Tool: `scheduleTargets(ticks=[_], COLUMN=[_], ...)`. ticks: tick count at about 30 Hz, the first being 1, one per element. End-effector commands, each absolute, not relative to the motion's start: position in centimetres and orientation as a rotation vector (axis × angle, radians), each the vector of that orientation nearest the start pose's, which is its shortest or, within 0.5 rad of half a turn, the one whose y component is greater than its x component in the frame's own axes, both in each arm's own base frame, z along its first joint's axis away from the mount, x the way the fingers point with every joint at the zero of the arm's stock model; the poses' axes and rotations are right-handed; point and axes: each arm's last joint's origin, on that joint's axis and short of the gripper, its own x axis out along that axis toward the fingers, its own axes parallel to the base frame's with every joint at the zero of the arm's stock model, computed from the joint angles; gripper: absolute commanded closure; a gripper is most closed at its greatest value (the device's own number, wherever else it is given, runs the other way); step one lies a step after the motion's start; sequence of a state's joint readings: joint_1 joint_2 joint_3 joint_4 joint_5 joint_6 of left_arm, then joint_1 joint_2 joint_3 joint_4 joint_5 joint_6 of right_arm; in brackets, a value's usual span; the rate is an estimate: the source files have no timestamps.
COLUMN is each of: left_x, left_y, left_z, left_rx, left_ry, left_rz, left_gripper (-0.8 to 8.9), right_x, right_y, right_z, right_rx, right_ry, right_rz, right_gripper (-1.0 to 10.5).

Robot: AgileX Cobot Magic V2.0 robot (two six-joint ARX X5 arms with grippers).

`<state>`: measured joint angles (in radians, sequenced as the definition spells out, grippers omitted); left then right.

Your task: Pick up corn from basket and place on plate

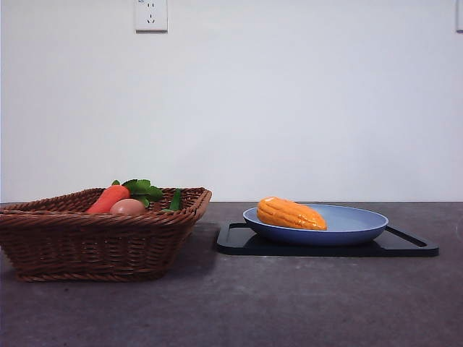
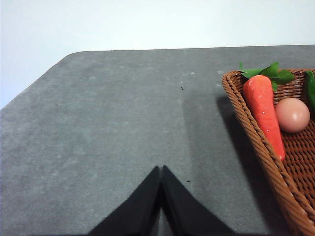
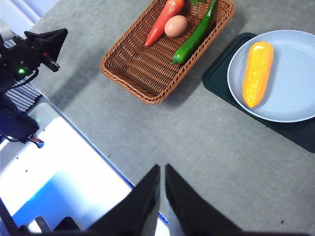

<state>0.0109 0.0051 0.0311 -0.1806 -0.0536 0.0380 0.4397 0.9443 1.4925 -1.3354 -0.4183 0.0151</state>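
Corn (image 1: 291, 214) lies on its side on the light-blue plate (image 1: 362, 225), toward the plate's left part, resting wholly inside the rim. The right wrist view confirms this: the cob is flat on the plate, with no gripper touching it. The plate sits on a flat black tray (image 1: 405, 246), to the right of the wicker basket (image 1: 94, 249).

The basket now holds a carrot (image 1: 108, 199) with green leaves, a pinkish-tan egg (image 1: 128, 207) just beside it, and a long green pepper (image 3: 194, 37) along one side. No corn is left in it.

Left gripper (image 2: 161, 196): jaws closed together, holding nothing, over bare table just beside the basket's outer wall. Right gripper (image 3: 162, 196): jaws closed or nearly so, empty, held high and well apart from both basket and plate. Neither arm shows in the front view.

Judgement: the placement looks complete and both arms appear to be clear of the work.

Risks from here:
- The cob is rounded and tapered, and could roll on the smooth shallow plate if the table or tray were jolted. It lies near the plate's left rim, so there is little margin on that side.
- The left gripper is close to the basket wall. A sideways sweep could shove the basket toward the tray and disturb the plate.
- The plate rests loose on the tray and could slide under any knock.
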Motion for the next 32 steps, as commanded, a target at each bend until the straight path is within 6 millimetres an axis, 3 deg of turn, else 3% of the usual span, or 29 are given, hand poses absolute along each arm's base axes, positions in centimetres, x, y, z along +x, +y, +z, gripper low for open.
scheduleTargets(ticks=[1, 9, 18, 21, 25, 32], left_x=[9.6, 9.6, 9.6, 9.6, 9.6, 9.6], left_y=[0.3, 0.3, 0.3, 0.3, 0.3, 0.3], left_z=[14.7, 14.7, 14.7, 14.7, 14.7, 14.7], left_rx=[0.038, 0.039, 0.039, 0.038, 0.039, 0.039], left_ry=[0.187, 0.186, 0.186, 0.186, 0.186, 0.186], left_rz=[0.062, 0.062, 0.062, 0.062, 0.062, 0.062], left_gripper=[8.1, 8.1, 8.1, 8.1, 8.1, 8.1], right_x=[9.1, 9.1, 6.8, 6.4, 6.8, 8.7], right_y=[5.7, 5.5, 2.6, 1.8, 1.3, 0.6], right_z=[43.1, 43.2, 43.8, 43.5, 40.8, 32.0], right_rx=[0.007, -0.051, -0.12, -0.125, -0.13, -0.182], right_ry=[0.849, 0.811, 0.643, 0.498, 0.269, 0.032], right_rz=[0.806, 0.808, 0.637, 0.554, 0.49, 0.396], right_gripper=[9.4, 9.4, 9.4, 9.4, 9.4, 9.4])
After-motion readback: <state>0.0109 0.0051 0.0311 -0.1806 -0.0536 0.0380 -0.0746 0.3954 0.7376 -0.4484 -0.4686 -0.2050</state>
